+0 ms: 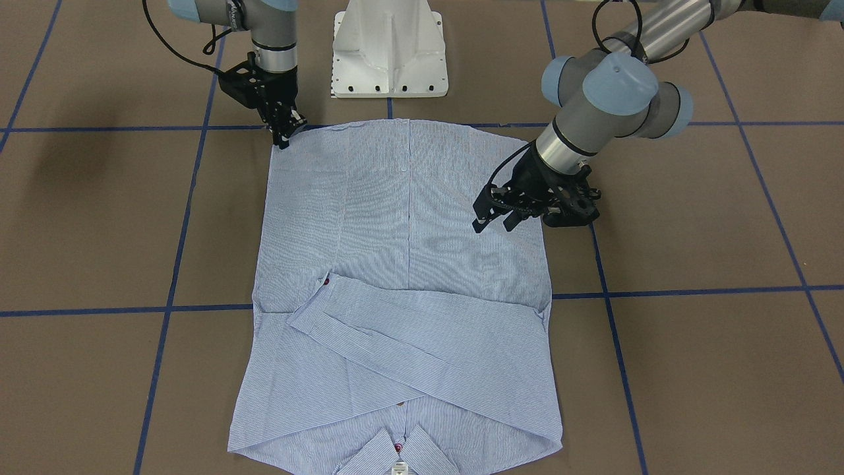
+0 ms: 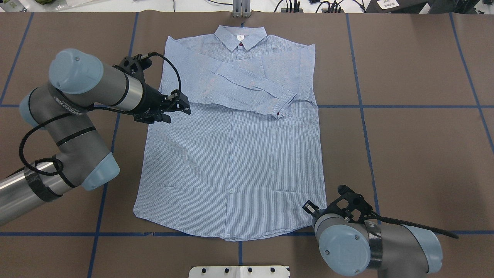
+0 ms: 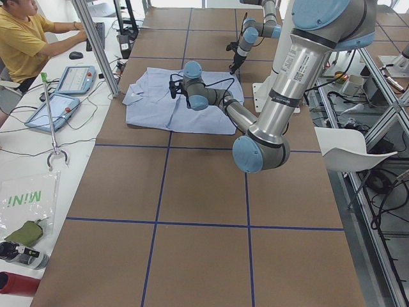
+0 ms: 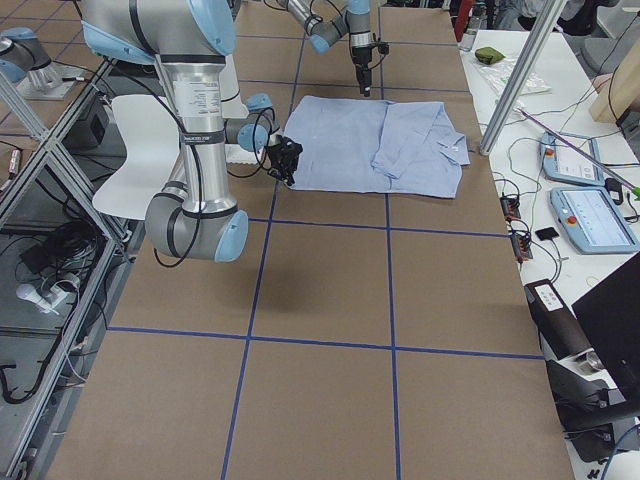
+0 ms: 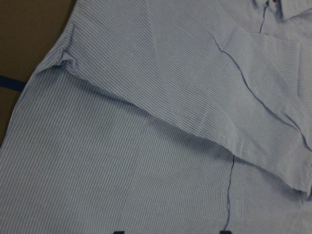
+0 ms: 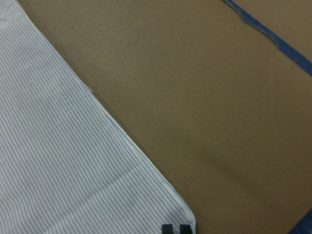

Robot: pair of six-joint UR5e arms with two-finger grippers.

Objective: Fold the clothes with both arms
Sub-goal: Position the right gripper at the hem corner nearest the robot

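Note:
The light blue striped shirt (image 1: 409, 264) lies flat, front up, on the brown table, also in the overhead view (image 2: 231, 162). Its collar (image 2: 240, 36) is at the far side and both sleeves are folded across the chest. My left gripper (image 1: 493, 222) is open and empty, hovering over the shirt's left side edge near the armpit (image 2: 177, 112); its wrist view shows the folded sleeve (image 5: 204, 97). My right gripper (image 1: 285, 138) stands upright at the hem's right corner; in its wrist view the fingertips (image 6: 168, 228) sit nearly together on that corner (image 6: 187, 217).
The white pedestal base (image 1: 389, 49) stands at the robot's side of the table. Blue tape lines (image 1: 178, 264) grid the brown surface. An operator (image 3: 25, 38) sits at a side desk with teach pendants (image 3: 51, 112).

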